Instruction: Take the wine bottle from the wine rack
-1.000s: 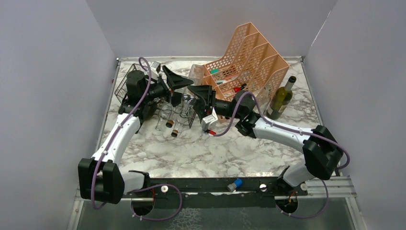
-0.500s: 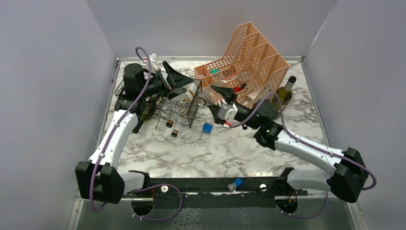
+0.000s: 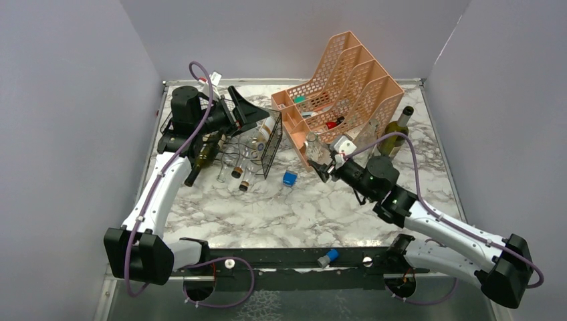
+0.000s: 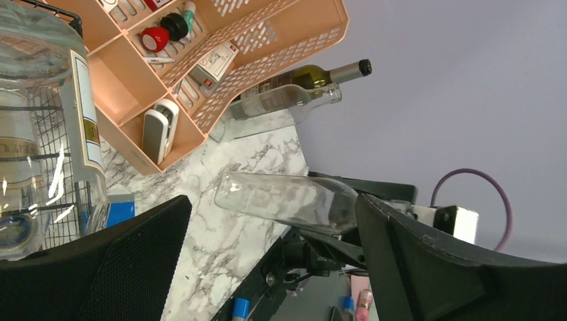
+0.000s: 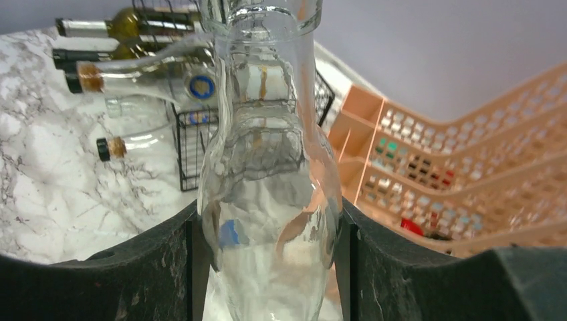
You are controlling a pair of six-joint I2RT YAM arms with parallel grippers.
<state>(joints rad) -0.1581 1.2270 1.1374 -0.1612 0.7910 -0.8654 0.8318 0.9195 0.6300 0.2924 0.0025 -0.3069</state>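
The black wire-mesh wine rack [image 3: 265, 148] stands at the back left and holds several lying bottles, two dark [image 3: 203, 156] and the others clear. My right gripper [image 3: 327, 165] is shut on a clear empty wine bottle [image 3: 314, 146], held clear of the rack in front of the peach organizer. In the right wrist view the bottle [image 5: 267, 200] sits between both fingers, neck pointing up toward the camera. My left gripper [image 3: 251, 114] is open and empty over the rack's top; its view shows the held bottle [image 4: 287, 200] and the rack [image 4: 40, 154].
A peach perforated file organizer [image 3: 348, 87] with small items stands at the back centre. A green wine bottle [image 3: 393, 137] stands to its right. A small blue object [image 3: 289, 178] lies on the marble table [image 3: 267, 214]. A blue cap [image 3: 327, 257] sits on the near rail.
My right arm has drawn back to the right from the rack with the clear bottle in its grip. The blue object came into view on the table. My left gripper has barely moved.
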